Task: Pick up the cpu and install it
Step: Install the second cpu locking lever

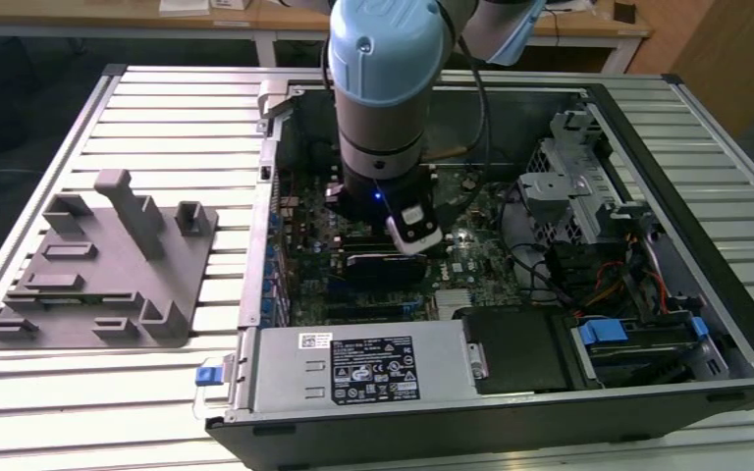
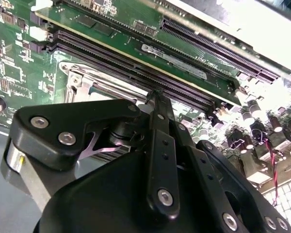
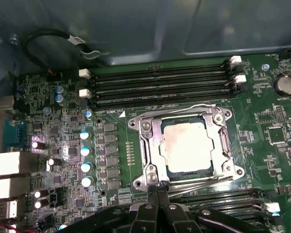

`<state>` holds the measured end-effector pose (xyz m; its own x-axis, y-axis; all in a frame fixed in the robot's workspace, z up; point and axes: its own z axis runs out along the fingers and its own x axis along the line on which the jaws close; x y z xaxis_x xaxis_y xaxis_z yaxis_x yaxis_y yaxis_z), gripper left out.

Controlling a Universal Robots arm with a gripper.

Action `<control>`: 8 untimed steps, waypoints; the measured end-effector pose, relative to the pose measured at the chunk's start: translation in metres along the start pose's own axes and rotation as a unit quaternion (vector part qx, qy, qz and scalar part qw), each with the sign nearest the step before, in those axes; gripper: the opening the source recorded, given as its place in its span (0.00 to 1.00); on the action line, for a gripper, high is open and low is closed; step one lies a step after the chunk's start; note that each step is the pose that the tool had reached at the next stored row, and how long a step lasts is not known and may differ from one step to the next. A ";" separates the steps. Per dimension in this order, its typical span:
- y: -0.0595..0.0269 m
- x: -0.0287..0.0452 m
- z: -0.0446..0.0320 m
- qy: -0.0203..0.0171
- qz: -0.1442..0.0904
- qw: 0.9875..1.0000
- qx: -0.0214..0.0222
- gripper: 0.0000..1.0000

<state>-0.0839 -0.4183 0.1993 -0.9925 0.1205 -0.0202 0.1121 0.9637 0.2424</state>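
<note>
We see the cpu (image 3: 188,147) lying flat inside the metal socket frame (image 3: 153,150) on the green motherboard (image 3: 276,131), its pale top plate facing up and its darker rim seated within the frame's opening. It looks level and square to the socket, so we judge the pick-up and the placing already done: the chip is in its seat and not in the tool.

The tool (image 3: 156,186) hangs just beside the socket frame's edge, over the near corner where a thin wire lever (image 3: 199,182) runs along the frame. In both wrist views its two fingers (image 2: 157,114) are pressed together into a single narrow tip, with nothing between them. We cannot tell whether the tip touches the frame or the lever or sits a little above them.

In the exterior view the arm (image 1: 384,98) reaches straight down into the open computer case (image 1: 691,294), which lies on the slatted worktop (image 1: 154,118). The grey fixture block (image 1: 102,265) sits well apart on the exterior view's left, and we see no chip on it.

As for what is left, we judge that the socket may not yet be locked down, though we cannot tell the latch's position for sure.
</note>
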 end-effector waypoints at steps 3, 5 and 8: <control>-0.0016 -0.0002 -0.0003 0.000 0.000 1.000 0.000 0.11; -0.0035 -0.0003 -0.0007 0.000 0.000 1.000 0.000 0.11; -0.0059 0.0001 -0.0012 0.000 0.000 1.000 -0.001 0.11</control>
<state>-0.0847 -0.4243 0.1991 -0.9926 0.1200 -0.0200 0.1116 0.9632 0.2445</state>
